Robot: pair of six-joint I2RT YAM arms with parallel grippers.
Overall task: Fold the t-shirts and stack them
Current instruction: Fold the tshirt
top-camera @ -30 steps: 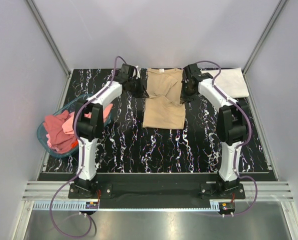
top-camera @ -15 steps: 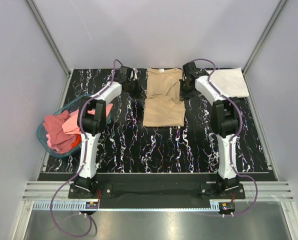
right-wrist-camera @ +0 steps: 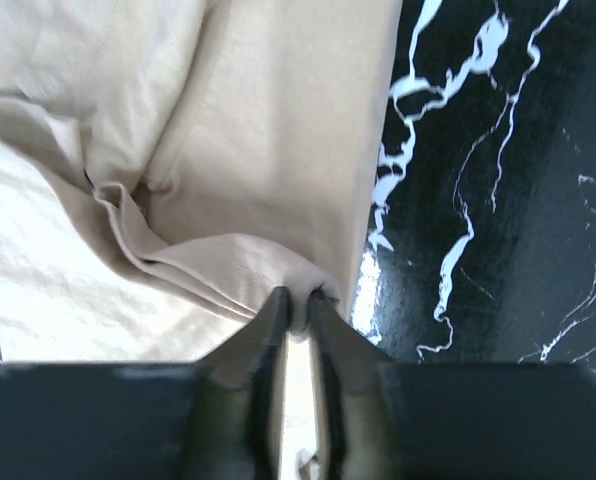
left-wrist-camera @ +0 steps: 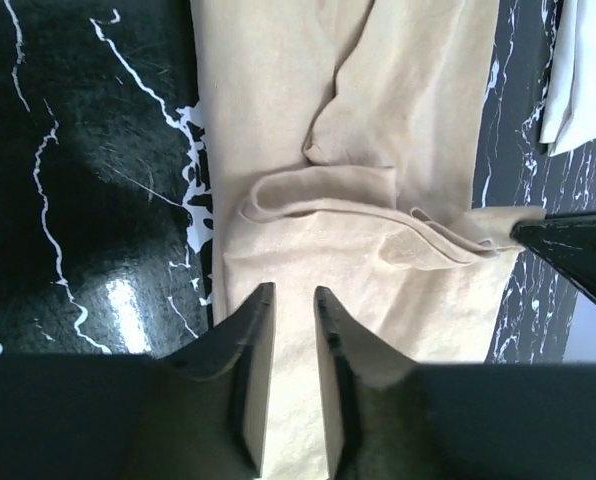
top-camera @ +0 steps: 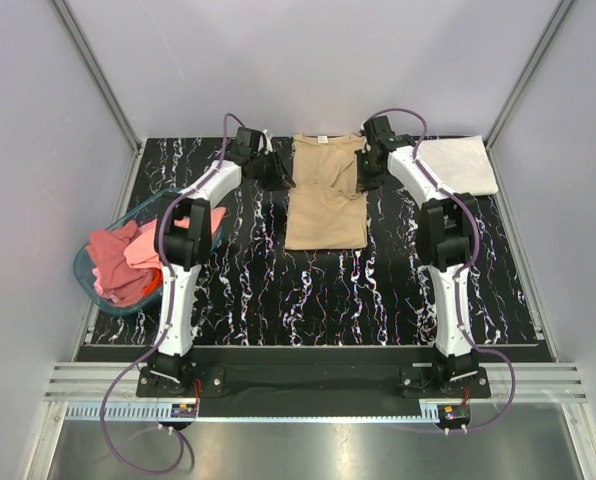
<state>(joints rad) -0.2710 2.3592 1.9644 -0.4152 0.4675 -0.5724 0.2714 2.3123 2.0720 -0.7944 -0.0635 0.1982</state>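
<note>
Two hands reach to the far end of the surface (top-camera: 278, 290). The right hand (right-wrist-camera: 296, 295) is nearly closed, its tips pinching a raised fold at the right edge of the tan t-shirt (right-wrist-camera: 268, 130). The left hand (left-wrist-camera: 290, 292) has a narrow gap with nothing in it and hovers just over the shirt's left side. That shirt lies at far centre, creased across its middle. A white t-shirt (top-camera: 463, 165) rests at the far right, and pink t-shirts (top-camera: 118, 260) are heaped in a blue basket (top-camera: 83, 268) at the left.

The grip is one-sided. If the right hand pulls while the left holds nothing, the cloth could skew and the fold come out crooked. So thin a pinch may also slip free.
</note>
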